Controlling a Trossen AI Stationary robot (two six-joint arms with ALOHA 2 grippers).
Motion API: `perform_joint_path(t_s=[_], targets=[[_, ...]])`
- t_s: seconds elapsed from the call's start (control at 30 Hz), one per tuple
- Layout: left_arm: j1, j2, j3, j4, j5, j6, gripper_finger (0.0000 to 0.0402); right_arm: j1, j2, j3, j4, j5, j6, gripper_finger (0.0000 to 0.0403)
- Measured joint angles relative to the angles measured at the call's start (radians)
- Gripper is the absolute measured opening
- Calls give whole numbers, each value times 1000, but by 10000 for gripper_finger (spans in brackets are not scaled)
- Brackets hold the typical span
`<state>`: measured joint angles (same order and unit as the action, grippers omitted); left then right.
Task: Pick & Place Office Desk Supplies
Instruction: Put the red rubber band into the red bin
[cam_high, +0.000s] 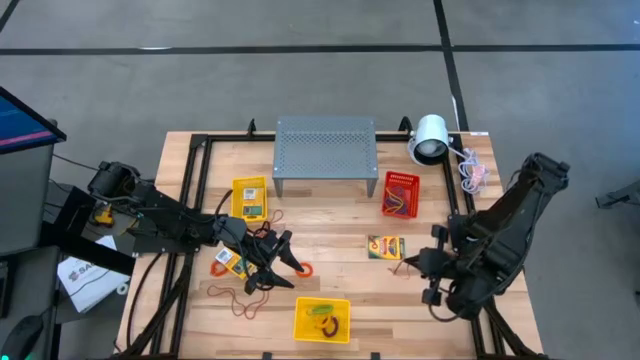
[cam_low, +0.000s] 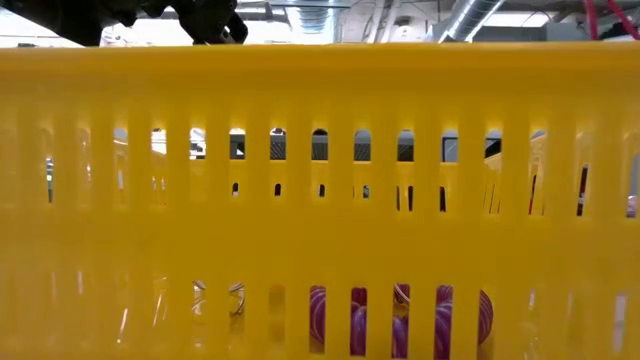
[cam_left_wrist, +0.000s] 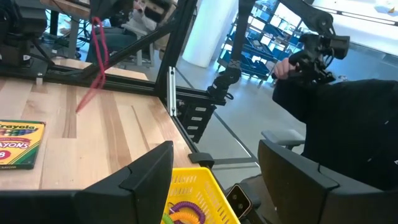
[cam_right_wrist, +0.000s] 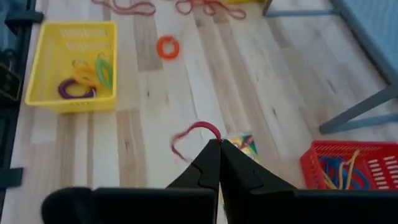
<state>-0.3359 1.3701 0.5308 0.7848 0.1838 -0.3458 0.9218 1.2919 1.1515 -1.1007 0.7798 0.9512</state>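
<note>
My right gripper (cam_right_wrist: 217, 148) is shut on a red rubber band (cam_right_wrist: 189, 134) above a crayon box (cam_right_wrist: 244, 143) lying flat on the wood at the table's right. The same band (cam_left_wrist: 96, 56) hangs in the left wrist view. My left gripper (cam_high: 285, 262) stands open and level at the table's left middle, with nothing between its fingers. An orange ring (cam_high: 303, 270) lies just beyond its fingertips. A second crayon box (cam_high: 228, 262) lies under the left arm, and a third (cam_high: 250, 198) lies in a yellow tray. Loose rubber bands (cam_high: 240, 300) lie near the front left. My right gripper pinches the red rubber band at one spot on its loop (cam_right_wrist: 211, 132), only at the fingertips. The fingers slant down from the table's right side. The band is lifted clear of the table and hangs slack below the fingers as a narrow loop.
A yellow basket (cam_high: 322, 320) with several coloured rings stands at the front middle; its wall (cam_low: 320, 200) fills the low view. A red basket (cam_high: 400, 193) of bands, a grey perforated stand (cam_high: 325, 150) and a white lamp (cam_high: 430, 138) stand toward the back.
</note>
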Motion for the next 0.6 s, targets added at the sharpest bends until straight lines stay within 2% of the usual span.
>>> perform_joint_path(t_s=[0.3,0.6], targets=[[-1,0,0,0,0,0,231,15,-23,0,-91,124,33,0],[-6,0,0,0,0,0,231,6,-23,0,-244,250,175,0]])
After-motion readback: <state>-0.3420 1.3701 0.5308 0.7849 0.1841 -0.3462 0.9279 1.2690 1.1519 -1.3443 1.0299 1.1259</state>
